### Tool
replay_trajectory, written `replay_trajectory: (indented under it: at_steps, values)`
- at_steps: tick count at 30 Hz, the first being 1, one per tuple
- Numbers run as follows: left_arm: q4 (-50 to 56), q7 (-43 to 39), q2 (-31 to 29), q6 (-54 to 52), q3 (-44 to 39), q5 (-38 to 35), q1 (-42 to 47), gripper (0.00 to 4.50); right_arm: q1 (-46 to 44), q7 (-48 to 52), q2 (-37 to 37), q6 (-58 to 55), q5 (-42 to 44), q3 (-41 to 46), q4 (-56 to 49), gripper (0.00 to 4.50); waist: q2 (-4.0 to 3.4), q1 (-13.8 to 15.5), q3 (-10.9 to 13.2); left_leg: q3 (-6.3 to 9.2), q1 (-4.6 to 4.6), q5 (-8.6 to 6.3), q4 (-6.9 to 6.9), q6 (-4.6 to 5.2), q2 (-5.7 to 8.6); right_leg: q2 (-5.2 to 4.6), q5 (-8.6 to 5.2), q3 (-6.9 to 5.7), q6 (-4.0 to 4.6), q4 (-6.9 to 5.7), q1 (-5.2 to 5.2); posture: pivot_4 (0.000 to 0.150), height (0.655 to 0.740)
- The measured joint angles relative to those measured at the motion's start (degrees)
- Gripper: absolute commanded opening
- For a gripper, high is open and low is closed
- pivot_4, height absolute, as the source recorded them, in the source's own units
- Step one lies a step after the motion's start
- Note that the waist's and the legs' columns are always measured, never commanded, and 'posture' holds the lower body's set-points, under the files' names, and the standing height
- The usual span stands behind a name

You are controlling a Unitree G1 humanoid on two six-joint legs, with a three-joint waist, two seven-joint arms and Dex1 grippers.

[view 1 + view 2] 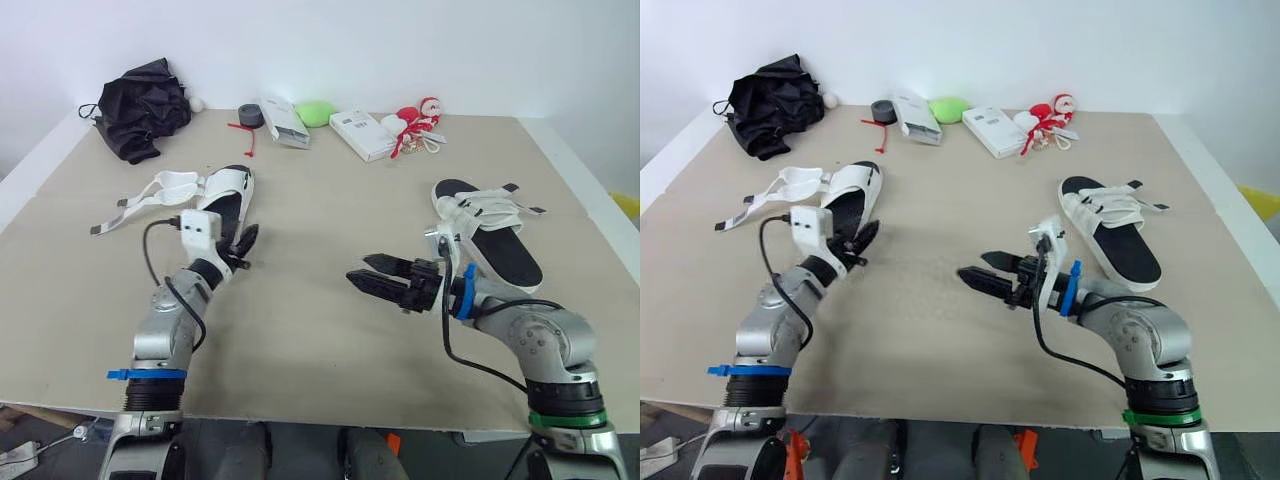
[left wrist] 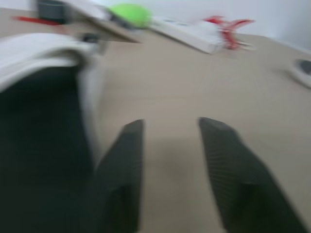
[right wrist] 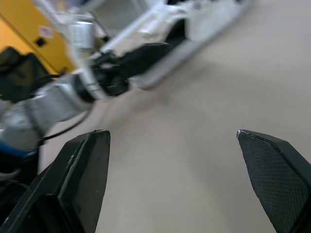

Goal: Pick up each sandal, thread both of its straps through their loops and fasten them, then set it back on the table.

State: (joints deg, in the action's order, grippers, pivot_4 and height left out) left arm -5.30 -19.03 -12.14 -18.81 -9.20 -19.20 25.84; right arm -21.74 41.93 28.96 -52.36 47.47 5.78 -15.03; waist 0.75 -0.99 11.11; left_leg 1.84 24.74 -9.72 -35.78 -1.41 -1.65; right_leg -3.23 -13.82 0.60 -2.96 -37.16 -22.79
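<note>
Two-armed rig at the sandal-fastening task, seen from the head camera with wrist insets.

**Progress.** Both sandals lie on the worktop (image 1: 320, 330), and I hold neither. The left sandal (image 1: 228, 198) lies sole-down with its loose straps (image 1: 150, 195) splayed outward to my left, flat on the surface and plainly unthreaded. The right sandal (image 1: 492, 238) has its straps drawn across the footbed with the ends pointing outward. I judge that one fastened, or nearly so, though the loops are too small to confirm. On that reading about half the job is done. What is left is lifting the left sandal, threading and closing its two straps, and setting it back down.

**Left arm.** The forearm reaches forward, low over the surface. The left claw (image 1: 243, 243) sits just beside the heel end of the left sandal, and I cannot tell if it touches. The wrist inset shows its fingers (image 2: 130, 145) parted with bare worktop between them: released, grasping nothing.

**Right arm.** The elbow is bent and the forearm is swung inward. The right claw (image 1: 358, 268) points toward my left, over bare worktop between the two sandals. It is spread wide and empty.

**Background.** A black bundle (image 1: 143, 105), white boxes (image 1: 362, 134) and a green object (image 1: 316, 112) lie along the far edge, well apart from the work.
</note>
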Motion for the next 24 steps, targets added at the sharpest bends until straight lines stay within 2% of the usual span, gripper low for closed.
replay_trajectory:
  at_steps: [1, 2, 3, 6, 11, 24]
  values:
    - [-0.63, 0.71, -0.15, -0.24, -0.42, 0.16, 0.7, 3.63, 0.02, -0.1, -0.2, -0.06, 0.18, -0.22, -0.66, 4.5, 0.0, 0.0, 0.0, 0.0, 0.0, 0.0, -0.01, 0.0, 0.0, 0.0, 0.01, 0.0, -0.01, 0.0, 0.0, 0.15, 0.74]
    - [-2.31, 2.61, -0.37, -0.99, -1.04, 0.62, 2.52, 4.18, 0.33, -0.37, -0.78, -0.28, 0.79, -0.71, -2.28, 4.5, 0.01, 0.0, -0.01, -0.01, 0.0, 0.01, -0.03, -0.02, 0.0, 0.0, 0.03, 0.01, -0.03, 0.0, 0.0, 0.15, 0.74]
    - [-3.6, 3.69, -0.45, -1.66, -1.38, 0.77, 3.73, 4.47, 0.79, -0.85, -1.44, -0.34, 1.21, -1.06, -3.54, 4.5, 0.03, -0.04, -0.02, -0.02, -0.01, 0.02, -0.06, -0.02, 0.0, 0.0, 0.05, 0.03, -0.04, 0.0, 0.01, 0.15, 0.74]
    - [-6.84, 5.11, -0.6, -3.2, -1.81, 1.05, 5.82, 4.47, 1.7, -2.07, -2.67, -0.42, 1.82, -1.34, -5.29, 4.5, 0.04, -0.15, -0.02, -0.12, 0.0, 0.02, -0.07, -0.03, 0.01, 0.0, 0.09, 0.15, -0.09, 0.0, -0.02, 0.15, 0.74]
    - [-21.16, 6.31, -2.56, -6.61, -1.14, 3.54, 17.79, 4.47, 2.77, -8.11, -7.41, 2.04, 0.3, -2.82, -9.26, 4.5, 0.09, -0.16, -0.02, -0.07, 0.05, 0.12, -0.07, -0.16, -0.02, 0.11, 0.16, 0.19, -0.09, -0.02, -0.1, 0.15, 0.74]
    - [-46.61, 2.64, -3.48, -1.66, 1.45, 8.92, 33.35, 4.47, 2.53, -11.71, -9.14, 7.65, -4.58, -5.67, -10.47, 4.5, 0.12, -0.15, -0.03, -0.09, 0.1, 0.18, -0.06, -0.23, -0.01, 0.1, 0.21, 0.23, -0.12, -0.05, -0.17, 0.15, 0.74]
